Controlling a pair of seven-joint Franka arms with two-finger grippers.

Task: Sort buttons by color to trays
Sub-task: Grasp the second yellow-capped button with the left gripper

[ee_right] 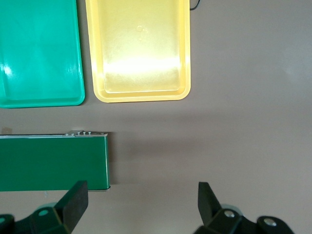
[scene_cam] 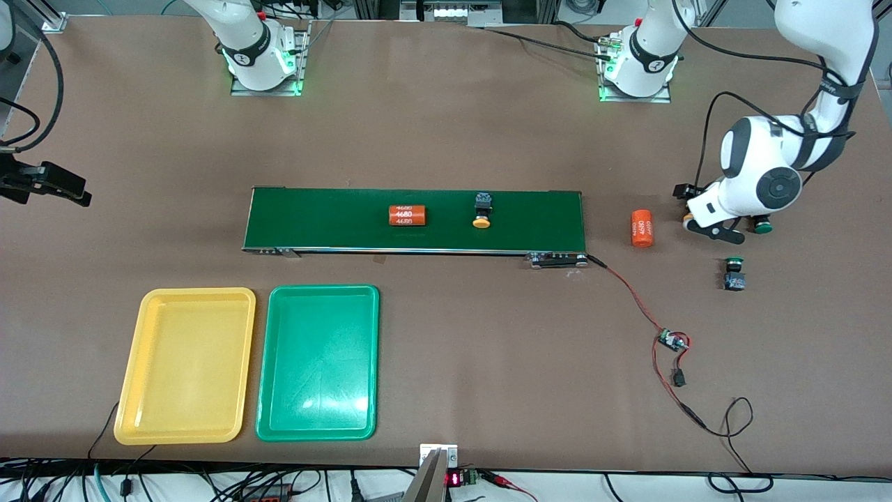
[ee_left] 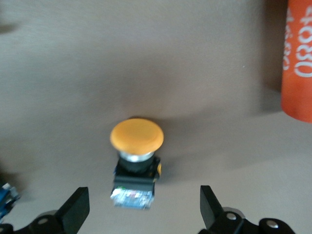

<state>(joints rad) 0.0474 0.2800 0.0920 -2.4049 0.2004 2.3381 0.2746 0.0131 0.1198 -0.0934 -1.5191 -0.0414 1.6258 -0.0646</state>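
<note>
Front view: your left gripper [scene_cam: 704,224] is low over the table beside an orange cylinder [scene_cam: 642,228]; one yellow-capped button [scene_cam: 481,210] lies on the conveyor belt [scene_cam: 334,219]; both trays, yellow tray [scene_cam: 187,365] and green tray [scene_cam: 319,362], lie nearer the camera. Left wrist view: your jaws stand wide about a second yellow-capped button [ee_left: 136,163], not touching it. Right wrist view: your right gripper [ee_right: 141,204] hangs wide open, holding nothing, over bare table.

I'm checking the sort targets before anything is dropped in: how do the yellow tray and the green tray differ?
The yellow tray is yellow, the green tray green. The yellow tray lies toward the right arm's end of the table; the green tray sits beside it, nearer the middle. Both are shallow, round-cornered rectangles of matching size, holding nothing.
</note>
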